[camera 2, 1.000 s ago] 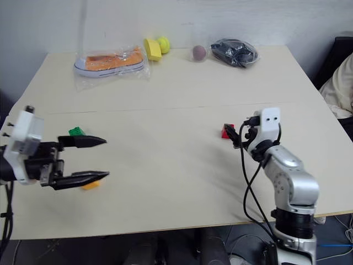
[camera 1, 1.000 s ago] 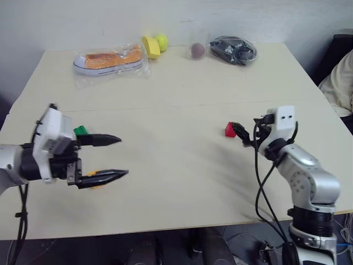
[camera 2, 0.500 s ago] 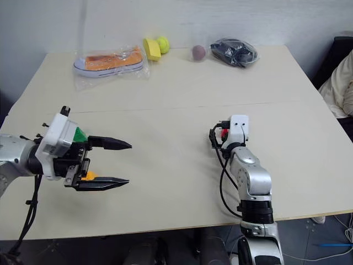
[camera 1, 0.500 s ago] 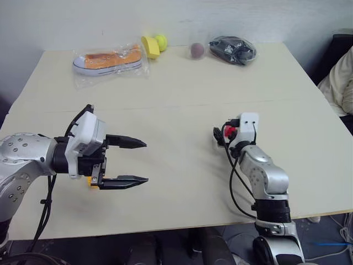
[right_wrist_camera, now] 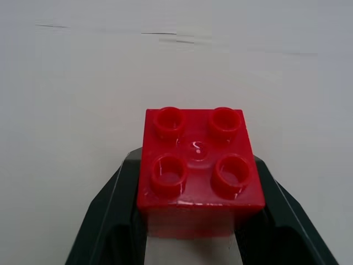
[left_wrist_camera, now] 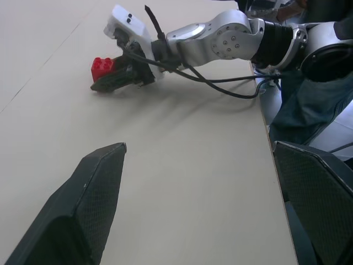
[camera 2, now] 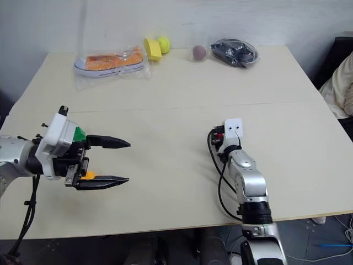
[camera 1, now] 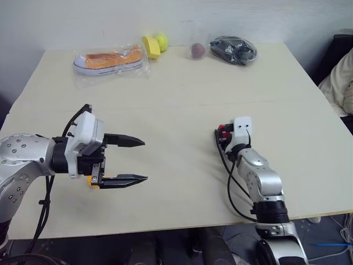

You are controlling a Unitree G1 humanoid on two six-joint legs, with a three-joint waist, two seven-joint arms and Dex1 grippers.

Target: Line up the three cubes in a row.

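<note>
The left tool (camera 1: 132,160) hangs over the desk (camera 1: 176,83) with its two black fingers spread wide and nothing between them, pointing toward the red cube (right_wrist_camera: 199,171). Behind its wrist sit the green cube (camera 2: 80,133) and the orange-yellow cube (camera 2: 88,175), well to the left of the red cube, partly hidden by the arm. Right of them, the right tool (left_wrist_camera: 110,83) is closed on the red cube, a finger pressed to each side, studs up, the cube low at the desk surface. Its arm reaches forward, roughly level. Beyond the red cube, along the desk's far edge, lie a bagged shoe (camera 1: 109,59), a yellow block, a yellow-green ball (camera 1: 154,44), a dark reddish ball (camera 1: 197,50) and a bagged dark item (camera 1: 233,49).
</note>
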